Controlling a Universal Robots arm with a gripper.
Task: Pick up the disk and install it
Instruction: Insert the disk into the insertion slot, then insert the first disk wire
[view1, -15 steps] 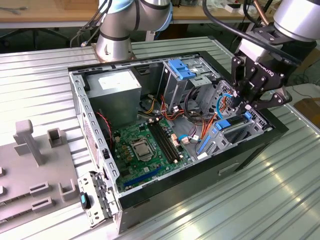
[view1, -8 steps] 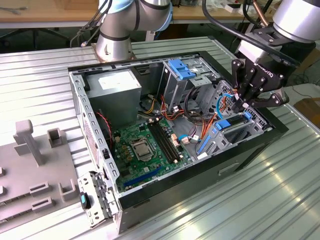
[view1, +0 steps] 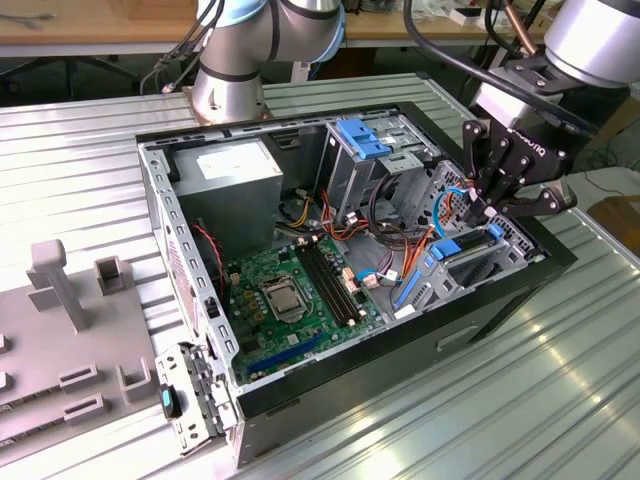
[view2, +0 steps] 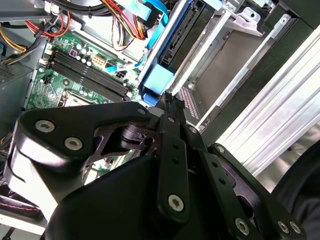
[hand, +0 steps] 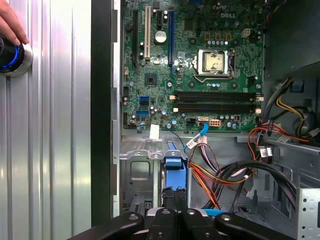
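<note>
The disk (view1: 470, 262) stands on edge in the drive cage at the corner of the open computer case (view1: 300, 395), on the exterior view's right. Its blue rail (hand: 172, 169) faces me. My claw (hand: 174, 192) hangs just above that blue end, fingers drawn together with nothing between them. Beyond lie the green motherboard (hand: 200, 75) and the grey power supply (view1: 235, 175). A hand (hand: 10, 22) rests on a blue-lit knob (hand: 11, 56) on the ribbed surface (view1: 450, 400).

Claw (view1: 487, 212) over computer case (view1: 176, 250), motherboard (view1: 268, 338) inside, table (view1: 450, 425) beneath
</note>
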